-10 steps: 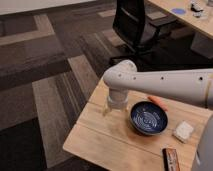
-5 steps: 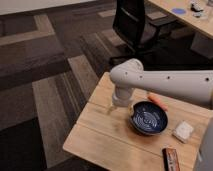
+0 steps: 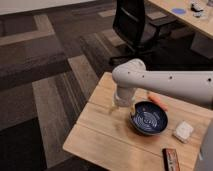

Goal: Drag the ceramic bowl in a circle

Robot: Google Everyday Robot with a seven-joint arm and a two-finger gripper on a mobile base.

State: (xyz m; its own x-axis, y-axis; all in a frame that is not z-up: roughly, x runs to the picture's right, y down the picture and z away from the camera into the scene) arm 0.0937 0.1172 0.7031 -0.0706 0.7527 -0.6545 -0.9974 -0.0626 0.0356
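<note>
The ceramic bowl (image 3: 149, 119), dark blue with pale swirl lines inside, sits on the wooden table (image 3: 102, 137) right of its middle. My white arm reaches in from the right and bends down over the table. The gripper (image 3: 128, 107) hangs at the bowl's left rim, well above the tabletop. Contact with the rim cannot be made out.
An orange carrot-like object (image 3: 158, 101) lies just behind the bowl. A small white box (image 3: 183, 131) sits to its right and a dark bar (image 3: 171, 159) at the table's front edge. A black office chair (image 3: 134, 25) and a desk (image 3: 192, 15) stand behind.
The wrist and gripper have shifted a little to the right, closing in on the bowl's left rim. The bowl has stayed where it was.
</note>
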